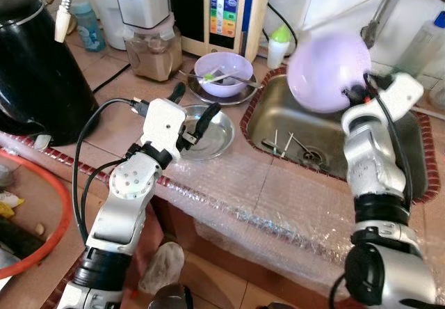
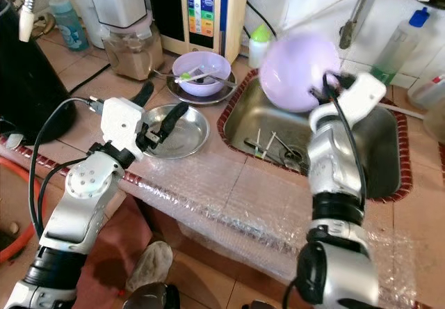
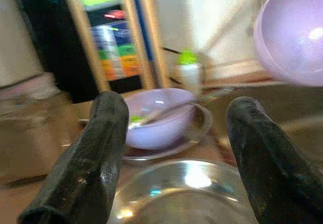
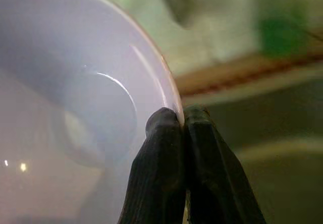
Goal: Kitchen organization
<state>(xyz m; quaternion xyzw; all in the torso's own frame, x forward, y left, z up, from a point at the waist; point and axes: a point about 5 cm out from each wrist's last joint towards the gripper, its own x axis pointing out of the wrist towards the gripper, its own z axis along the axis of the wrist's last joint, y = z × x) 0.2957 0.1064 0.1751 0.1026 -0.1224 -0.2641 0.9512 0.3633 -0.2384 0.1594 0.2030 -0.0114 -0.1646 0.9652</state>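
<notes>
My right gripper (image 4: 179, 120) is shut on the rim of a lilac bowl (image 1: 327, 69), holding it tilted in the air above the steel sink (image 1: 407, 152). My left gripper (image 1: 191, 111) is open, its fingers (image 3: 101, 153) spread well above a round steel plate (image 1: 219, 138) on the tiled counter. Behind the plate a second lilac bowl (image 1: 222, 72) with a spoon and something green in it rests on another steel plate (image 1: 229, 94).
Cutlery (image 1: 281, 144) lies in the sink near the drain. A black pot (image 1: 38, 65), a blender (image 1: 149, 37), a microwave and a small green-capped bottle (image 1: 278, 44) stand along the back. Bubble wrap (image 1: 278, 211) covers the counter's front edge.
</notes>
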